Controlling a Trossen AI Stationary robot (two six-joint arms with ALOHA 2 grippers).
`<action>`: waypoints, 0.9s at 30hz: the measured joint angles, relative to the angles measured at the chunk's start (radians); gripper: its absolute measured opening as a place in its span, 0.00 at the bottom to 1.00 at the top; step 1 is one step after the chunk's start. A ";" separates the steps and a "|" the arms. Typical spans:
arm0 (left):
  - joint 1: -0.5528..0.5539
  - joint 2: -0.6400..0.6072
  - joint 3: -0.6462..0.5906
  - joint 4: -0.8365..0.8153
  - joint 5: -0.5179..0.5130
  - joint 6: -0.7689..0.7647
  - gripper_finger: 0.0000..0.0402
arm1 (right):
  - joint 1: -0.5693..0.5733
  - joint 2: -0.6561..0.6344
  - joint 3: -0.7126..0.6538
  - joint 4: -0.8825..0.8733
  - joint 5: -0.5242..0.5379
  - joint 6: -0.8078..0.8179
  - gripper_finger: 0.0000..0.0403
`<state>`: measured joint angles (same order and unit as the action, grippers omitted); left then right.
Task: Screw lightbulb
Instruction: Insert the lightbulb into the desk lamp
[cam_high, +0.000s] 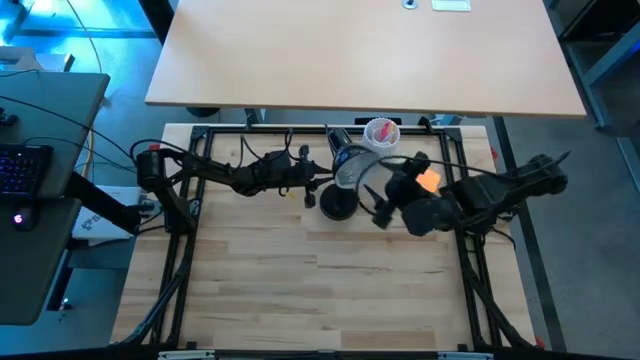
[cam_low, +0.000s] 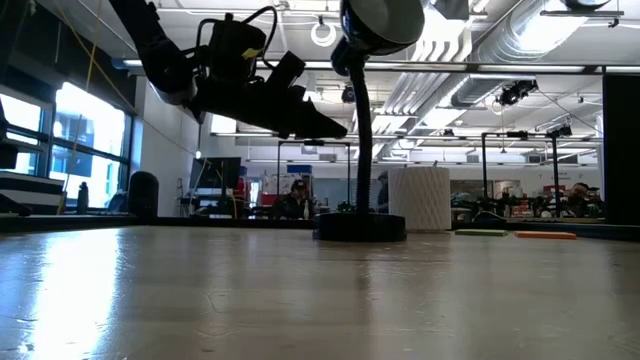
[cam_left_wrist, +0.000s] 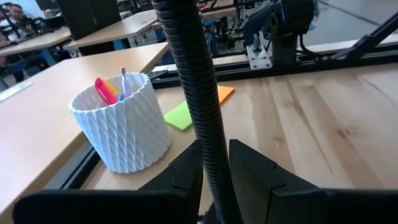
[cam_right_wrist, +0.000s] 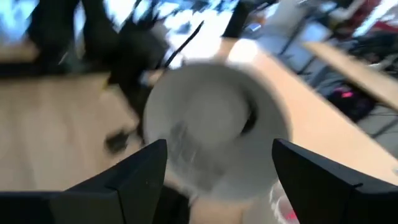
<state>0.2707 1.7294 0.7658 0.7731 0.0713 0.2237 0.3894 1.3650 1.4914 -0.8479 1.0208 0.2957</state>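
A black desk lamp stands on its round base (cam_high: 337, 203) at the table's far middle, with a ribbed gooseneck (cam_left_wrist: 199, 93) and its head (cam_low: 382, 22) high up. My left gripper (cam_left_wrist: 216, 177) reaches in from the table's left and is shut on the neck; it also shows in the low view (cam_low: 335, 127). My right gripper (cam_right_wrist: 217, 163) is open, its fingers wide apart in front of the lamp head's pale open face (cam_right_wrist: 208, 124). It sits to the right of the head in the high view (cam_high: 373, 202). The right wrist view is blurred, so I cannot make out the lightbulb. My left gripper pinches the lamp's ribbed neck (cam_left_wrist: 211, 163) between its two fingers, partway up the neck above the base. The fingers come nearly level from the table's left and lie across the neck. The lamp stands upright on its base on the table.
A white ribbed cup (cam_left_wrist: 121, 127) holding pens stands just behind the lamp near the far edge; it also shows in the high view (cam_high: 381, 132). Green (cam_left_wrist: 179, 116) and orange (cam_left_wrist: 225, 93) notes lie flat beside it. The table's near half (cam_high: 320, 290) is bare wood.
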 joint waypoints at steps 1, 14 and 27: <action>0.000 0.000 0.000 0.000 0.000 -0.008 0.18 | 0.007 -0.009 0.000 -0.047 -0.035 0.014 0.72; -0.008 0.000 0.000 -0.052 -0.044 -0.148 0.18 | 0.195 -0.093 -0.377 -0.289 -0.013 0.663 0.72; -0.040 0.066 0.025 0.042 -0.024 -0.230 0.41 | 0.205 -0.123 -0.808 0.065 0.044 0.982 0.72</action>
<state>0.2302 1.7949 0.7912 0.8147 0.0476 -0.0067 0.5939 1.2422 0.6830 -0.7830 1.0646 1.2777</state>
